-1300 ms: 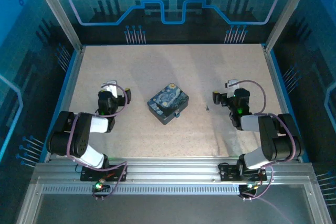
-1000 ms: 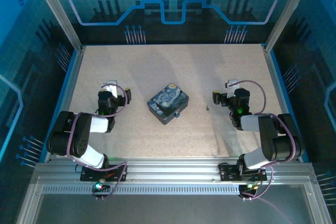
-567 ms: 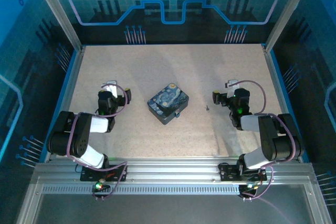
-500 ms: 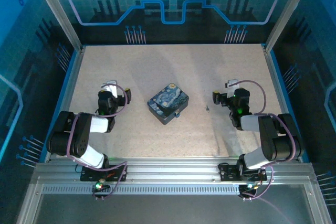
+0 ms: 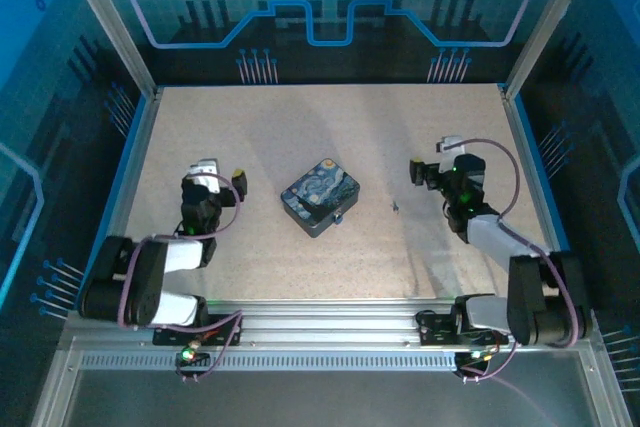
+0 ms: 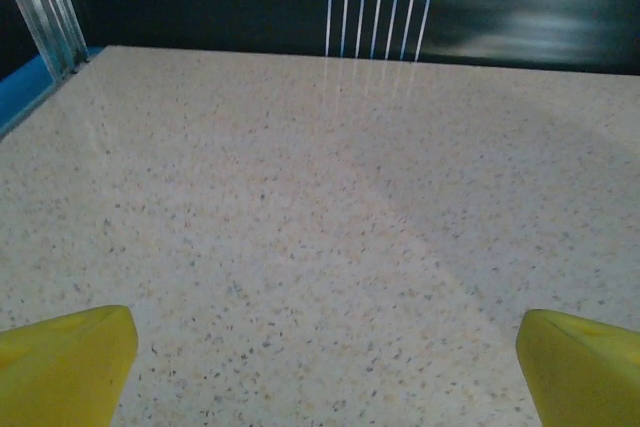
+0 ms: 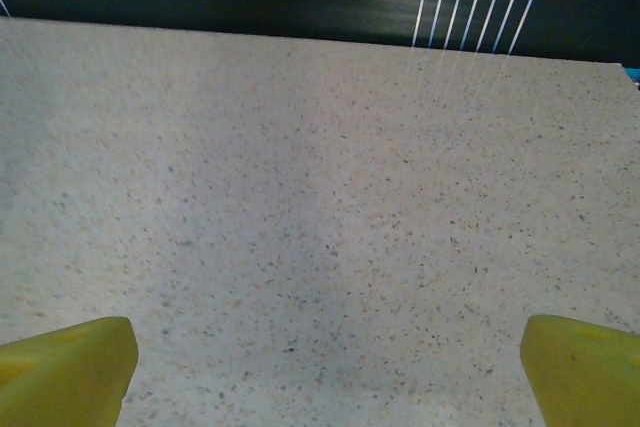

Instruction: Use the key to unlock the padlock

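Note:
The padlock point(image 5: 338, 217) is a tiny blue lock sitting against the front right edge of the painted box point(image 5: 320, 196) at mid-table. The key point(image 5: 396, 207) is a dark speck on the table, right of the box. My left gripper point(image 5: 220, 172) hangs left of the box, open and holding nothing. My right gripper point(image 5: 432, 159) is right of the key, also open and holding nothing. In the left wrist view the yellow fingertips point(image 6: 70, 362) stand wide apart over bare table, and the right wrist view shows the same wide-set fingertips point(image 7: 65, 367).
The speckled tabletop point(image 5: 300, 127) is walled by aluminium posts and blue panels on the left, back and right. A metal rail point(image 5: 320, 332) runs along the near edge by the arm bases.
Both arms have shifted only a little from their folded pose. The left gripper moved slightly up and the right gripper moved up and back. Box, padlock and key have not moved.

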`<state>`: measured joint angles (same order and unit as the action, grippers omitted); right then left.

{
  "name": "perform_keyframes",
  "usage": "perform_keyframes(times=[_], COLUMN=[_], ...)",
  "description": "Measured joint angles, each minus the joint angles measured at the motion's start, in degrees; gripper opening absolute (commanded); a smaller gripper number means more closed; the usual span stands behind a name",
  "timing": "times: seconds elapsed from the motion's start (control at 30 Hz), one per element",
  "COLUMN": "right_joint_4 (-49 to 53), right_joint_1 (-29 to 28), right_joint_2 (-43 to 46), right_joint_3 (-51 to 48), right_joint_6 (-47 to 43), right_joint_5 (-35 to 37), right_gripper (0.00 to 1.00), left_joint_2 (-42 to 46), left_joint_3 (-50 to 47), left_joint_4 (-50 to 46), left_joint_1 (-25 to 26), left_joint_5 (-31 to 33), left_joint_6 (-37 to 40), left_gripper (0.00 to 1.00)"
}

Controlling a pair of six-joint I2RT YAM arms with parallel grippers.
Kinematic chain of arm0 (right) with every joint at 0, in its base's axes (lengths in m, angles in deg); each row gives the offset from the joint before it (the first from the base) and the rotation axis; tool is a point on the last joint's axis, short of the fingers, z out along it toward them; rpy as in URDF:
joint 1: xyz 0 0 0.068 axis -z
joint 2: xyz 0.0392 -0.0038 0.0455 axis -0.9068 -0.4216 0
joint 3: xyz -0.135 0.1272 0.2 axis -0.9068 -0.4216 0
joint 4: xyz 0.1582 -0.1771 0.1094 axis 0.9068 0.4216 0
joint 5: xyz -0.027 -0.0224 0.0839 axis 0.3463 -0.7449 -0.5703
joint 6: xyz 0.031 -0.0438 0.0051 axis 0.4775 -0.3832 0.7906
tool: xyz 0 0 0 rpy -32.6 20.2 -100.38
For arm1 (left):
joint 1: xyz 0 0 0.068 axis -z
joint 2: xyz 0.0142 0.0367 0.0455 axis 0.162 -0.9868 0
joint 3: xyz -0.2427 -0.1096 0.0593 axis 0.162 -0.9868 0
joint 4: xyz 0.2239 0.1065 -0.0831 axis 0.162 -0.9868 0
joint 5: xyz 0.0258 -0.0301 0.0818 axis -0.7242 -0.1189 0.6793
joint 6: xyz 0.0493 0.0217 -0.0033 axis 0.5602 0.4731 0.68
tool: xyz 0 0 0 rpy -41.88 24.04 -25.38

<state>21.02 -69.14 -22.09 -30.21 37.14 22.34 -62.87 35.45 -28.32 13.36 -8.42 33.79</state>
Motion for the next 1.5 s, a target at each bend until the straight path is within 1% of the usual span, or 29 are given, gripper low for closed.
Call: perform_keyframes(times=[0.1, 0.2, 0.27, 0.33, 0.4, 0.5, 0.57, 0.63, 0.73, 0.8, 0.93, 1.03, 1.2, 1.5], right_joint_4=[9.3, 18.6, 24.2, 29.5, 34.4, 40.4, 43.4, 45.4, 47.1, 48.2, 49.3, 49.3, 49.7, 51.5], right_joint_1=[-0.1, -0.7, -1.5, -2.8, -4.3, -5.8, -6.1, -6.1, -6.4, -7.3, -11.0, -12.8, -14.0, -14.4], right_joint_2=[3.3, 4.5, 4.5, 4.3, 3.4, 1.0, -0.7, -2.5, -5.9, -8.8, -14.5, -17.9, -21.9, -26.2], right_joint_3=[3.8, 8.2, 10.5, 12.1, 13.1, 13.6, 13.6, 13.6, 13.8, 14.8, 18.2, 21.0, 24.0, 25.0], right_joint_6=[3.0, 6.3, 8.0, 9.2, 10.1, 10.9, 11.2, 11.2, 11.2, 11.2, 10.8, 10.9, 10.9, 11.0], right_joint_5=[-1.6, -4.6, -6.8, -8.7, -10.1, -11.7, -12.3, -13.0, -13.7, -13.7, -12.4, -10.8, -7.3, -5.7], right_gripper=[1.0, 1.0, 0.97, 0.93, 0.88, 0.84, 0.8, 0.73, 0.66, 0.63, 0.57, 0.54, 0.5, 0.45], left_joint_2=[7.1, 11.6, 13.0, 13.6, 13.6, 13.4, 13.1, 12.5, 11.0, 10.2, 9.4, 9.4, 9.4, 9.4], left_joint_3=[5.7, 12.7, 15.8, 17.6, 18.0, 18.0, 18.0, 17.9, 18.0, 18.0, 18.0, 18.0, 18.0, 18.0], left_joint_4=[-12.1, -24.0, -29.9, -35.1, -39.1, -44.0, -45.4, -45.9, -46.1, -46.1, -46.1, -46.1, -46.2, -47.2], left_joint_1=[0.7, 0.7, 0.7, 1.6, 4.0, 9.3, 12.5, 15.3, 17.6, 18.4, 18.8, 18.8, 18.8, 18.8], left_joint_5=[0.4, -0.1, -2.1, -5.2, -7.6, -10.3, -11.5, -12.5, -13.1, -13.1, -13.1, -13.1, -13.1, -12.4], left_joint_6=[-3.8, -11.3, -17.2, -23.5, -28.1, -33.6, -36.1, -38.4, -40.2, -40.7, -41.2, -41.4, -41.3, -41.3], left_gripper=[0.99, 0.99, 0.99, 0.99, 0.99, 0.99, 0.99, 0.99, 0.99, 0.99, 0.99, 0.99, 0.99, 0.99])
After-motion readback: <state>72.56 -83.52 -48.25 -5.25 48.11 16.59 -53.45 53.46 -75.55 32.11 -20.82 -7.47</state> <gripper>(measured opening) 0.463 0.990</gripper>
